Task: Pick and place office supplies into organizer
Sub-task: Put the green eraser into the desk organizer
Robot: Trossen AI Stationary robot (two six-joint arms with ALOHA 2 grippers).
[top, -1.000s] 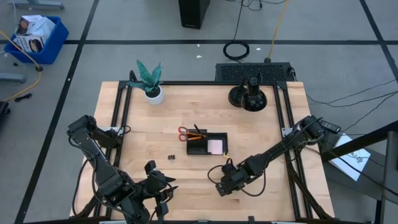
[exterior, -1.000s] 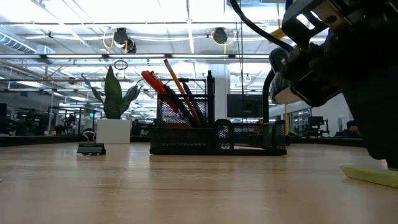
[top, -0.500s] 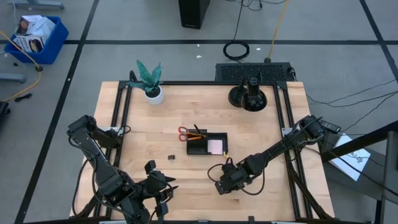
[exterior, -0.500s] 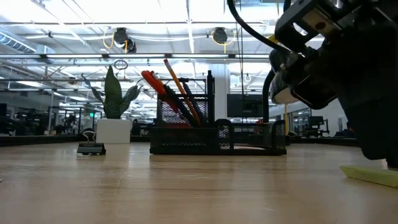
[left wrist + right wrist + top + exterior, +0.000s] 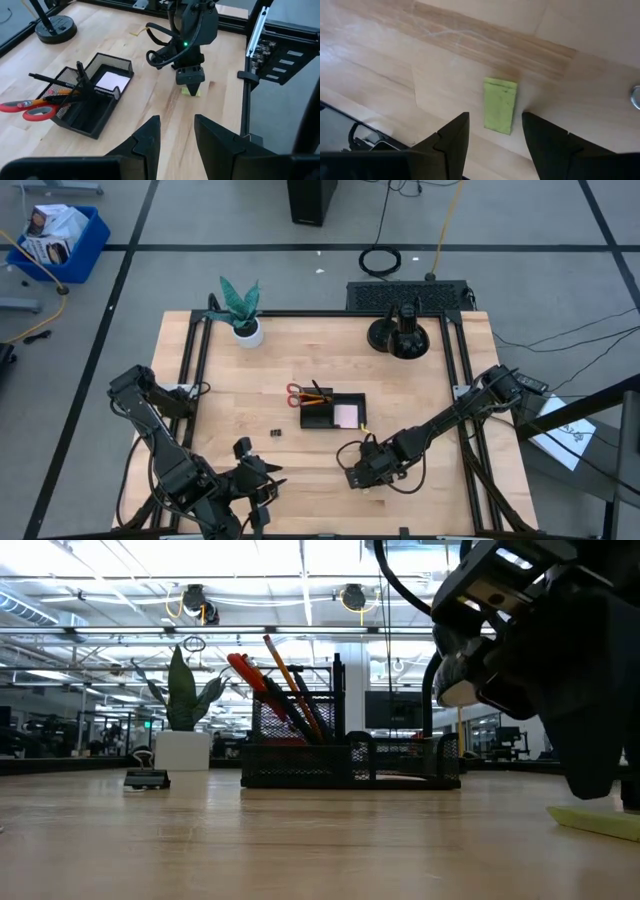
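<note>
1. Pale wooden planks make up the table point(image 5: 420, 395), which stands on a grey floor with dark lines.
2. Near the table's front edge, right of centre, the right gripper point(image 5: 494, 134) points down with its two dark fingers spread, clasping nothing.
3. Directly under it, between the fingers and untouched by them, a small flat yellow-green rectangular piece point(image 5: 499, 105) lies on the wood.
4. Toward the table's middle stands the low black wire-mesh organizer tray point(image 5: 333, 411).
5. A pink sticky-note pad point(image 5: 347, 416) lies in its right compartment; red-handled scissors point(image 5: 297, 394), an orange pencil point(image 5: 292, 687) and black pens point(image 5: 52, 78) lean out of its left end.
6. A tiny black binder clip point(image 5: 276, 434) sits on the wood just left of the tray.
7. At the front-left corner the left gripper point(image 5: 252, 470) waits, fingers parted and empty.
8. A green plant in a white pot point(image 5: 242, 310) stands at the back-left.
</note>
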